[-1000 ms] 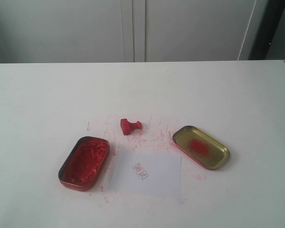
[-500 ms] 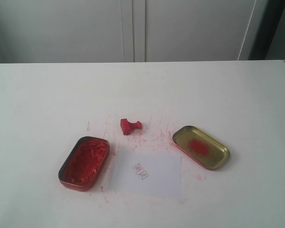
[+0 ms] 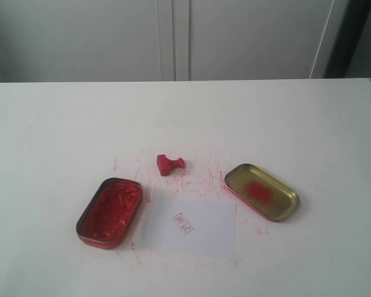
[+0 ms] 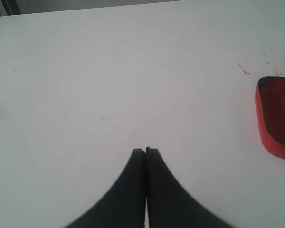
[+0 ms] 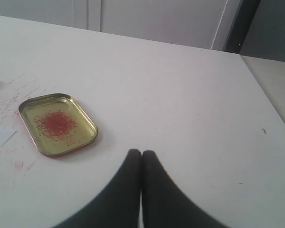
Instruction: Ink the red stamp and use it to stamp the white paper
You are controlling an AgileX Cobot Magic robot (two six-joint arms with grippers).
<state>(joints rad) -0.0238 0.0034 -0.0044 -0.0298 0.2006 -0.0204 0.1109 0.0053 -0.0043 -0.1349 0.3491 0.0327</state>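
On the left side of the white table (image 3: 297,117), the left gripper (image 4: 146,151) hovers over bare tabletop with its two dark jaws pressed together and nothing between them. Its wrist view catches one end of the red ink tin (image 4: 278,118) at the frame's edge, well apart from the fingertips.

Seen from the exterior view, that tin (image 3: 99,240) lies open at front left, a rounded rectangle filled with lumpy red paste. Right of it and farther back, the red stamp (image 3: 169,164) lies tipped on its side on the table, square base to the left and knob to the right, touching neither tin nor sheet. Red streaks and specks mark the table around it.

Nearer the front, the white paper (image 3: 210,232) lies flat just beside the tin's right edge, and it carries a small red imprint (image 3: 182,223) left of its middle.

Farther right, the gold lid (image 3: 282,198) rests open side up with a red smear in its floor, close to the sheet's upper right corner.

At the right, the right gripper (image 5: 141,153) is closed as well, empty, over bare table, with the lid (image 5: 58,124) near but apart from it.
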